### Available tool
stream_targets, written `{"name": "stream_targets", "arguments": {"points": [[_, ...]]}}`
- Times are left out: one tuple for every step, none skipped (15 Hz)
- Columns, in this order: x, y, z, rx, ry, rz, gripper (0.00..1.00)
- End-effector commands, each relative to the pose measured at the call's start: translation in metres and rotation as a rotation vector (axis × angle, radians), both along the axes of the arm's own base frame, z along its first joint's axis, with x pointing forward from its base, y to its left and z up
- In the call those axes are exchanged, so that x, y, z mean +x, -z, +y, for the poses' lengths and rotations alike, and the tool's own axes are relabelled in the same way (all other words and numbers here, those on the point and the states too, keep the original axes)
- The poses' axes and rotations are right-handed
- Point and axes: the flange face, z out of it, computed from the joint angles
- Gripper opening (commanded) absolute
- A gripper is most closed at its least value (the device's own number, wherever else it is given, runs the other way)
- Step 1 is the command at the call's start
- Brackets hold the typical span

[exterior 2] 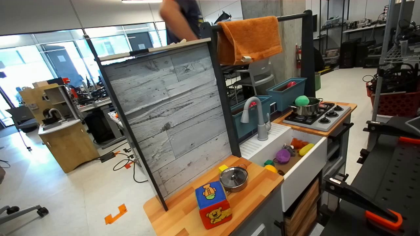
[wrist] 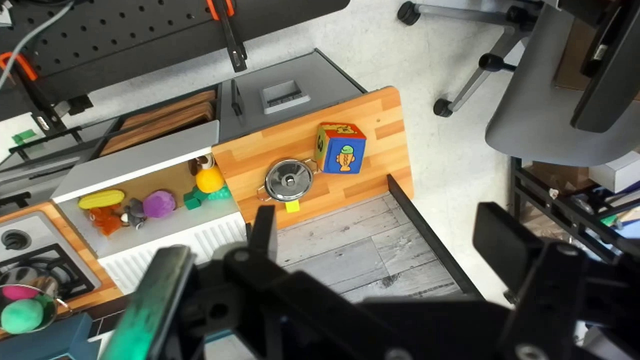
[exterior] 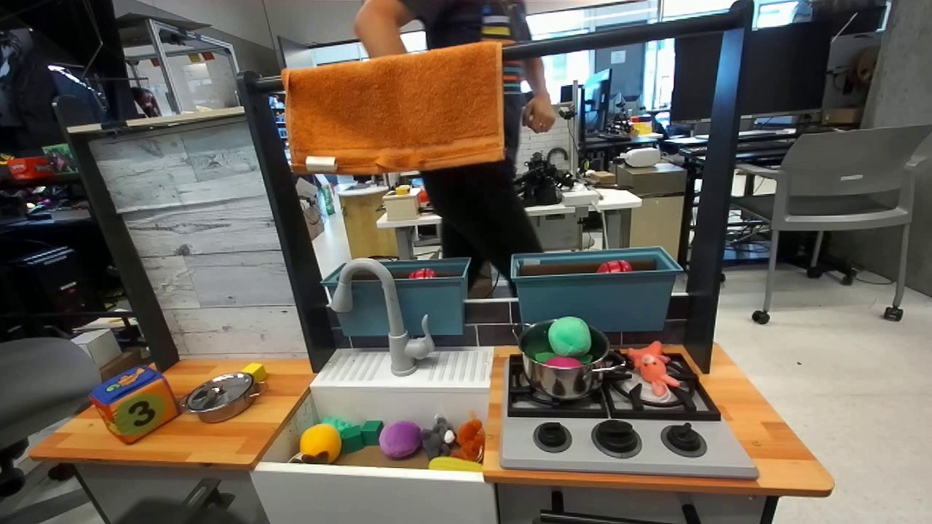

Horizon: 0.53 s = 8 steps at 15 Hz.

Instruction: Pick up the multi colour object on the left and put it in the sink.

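The multi colour object is a cube-like block with blue, red and yellow-green faces and a dark 3. It rests on the wooden counter left of the sink in both exterior views and at upper middle in the wrist view. The sink is a white basin with a white front panel and a grey faucet; its rim shows in the wrist view. My gripper is open and empty, high above the counter and apart from the block. It is not in the exterior views.
A lidded metal pot stands beside the block, with a small yellow cube behind it. A tall grey plank panel rises behind the counter. Several toys, including a purple one, lie in the sink. A stove stands right.
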Motion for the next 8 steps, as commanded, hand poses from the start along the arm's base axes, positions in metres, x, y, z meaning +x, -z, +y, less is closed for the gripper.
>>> {"name": "stream_targets", "arguments": {"points": [[0.037, 0.023, -0.003, 0.045, 0.006, -0.012, 1.0], [0.047, 0.033, -0.004, 0.045, 0.007, -0.011, 1.0], [0.057, 0.046, -0.006, 0.045, 0.011, -0.016, 1.0], [0.067, 0.062, -0.009, 0.055, 0.016, -0.029, 1.0], [0.076, 0.081, -0.012, 0.049, 0.019, -0.033, 1.0], [0.087, 0.098, -0.012, 0.04, 0.026, -0.035, 1.0], [0.097, 0.118, -0.015, 0.03, 0.039, -0.035, 1.0], [0.107, 0.134, -0.017, 0.029, 0.05, -0.038, 1.0]]}}
